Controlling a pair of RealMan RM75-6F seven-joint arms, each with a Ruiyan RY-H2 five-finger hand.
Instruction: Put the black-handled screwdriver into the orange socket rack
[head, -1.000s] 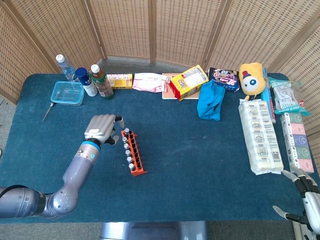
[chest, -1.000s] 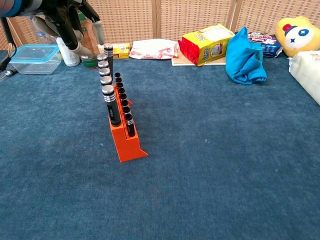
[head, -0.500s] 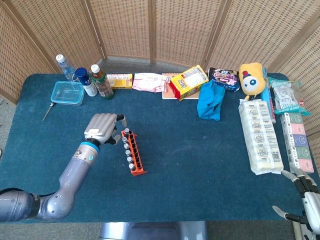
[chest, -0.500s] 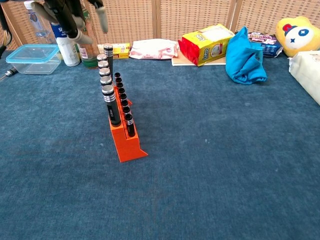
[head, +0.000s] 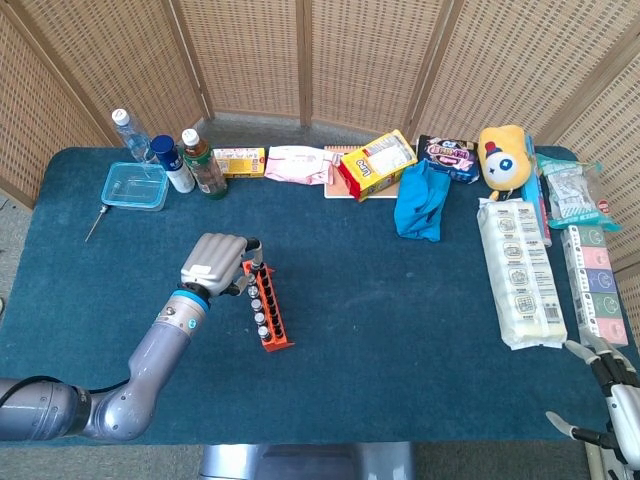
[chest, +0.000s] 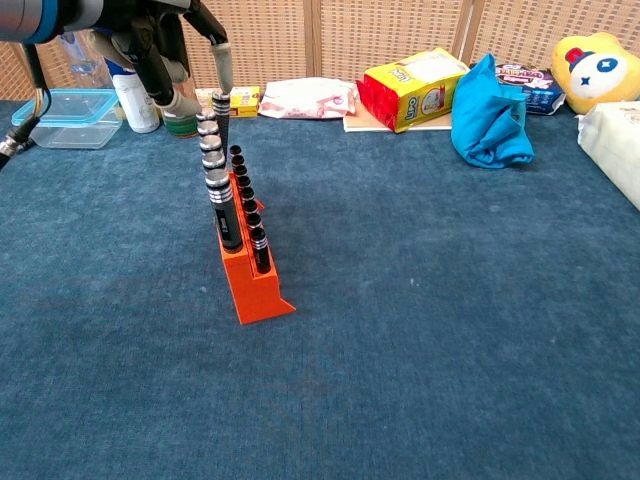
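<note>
Since the last frame the left hand (head: 218, 262) has slid right and a bit nearer, so it now sits right over the far end of the rack (head: 268, 308), where a second ago it was off to the left of it. From the chest view its fingers (chest: 221, 60) hang curled down, with one fingertip at the top of the rearmost screwdriver (chest: 221, 105). Can't really tell if it's actually pinching that cap or just touching it, so I'm not calling the grip either way

The black-handled screwdrivers stand upright in the left row of the orange rack, silver caps up, with a row of short black sockets (chest: 248, 200) beside them on the right. The rack sits on the blue table (head: 380, 300), left of the middle

The right hand (head: 612, 400) is parked at the near right corner, well away from all this, fingers apart and holding nothing

Along the back edge there's a clear tub (head: 134, 186), some bottles (head: 203, 164), a yellow snack bag (head: 377, 165), a blue cloth (head: 420, 201) and a yellow plush (head: 503, 153)
</note>
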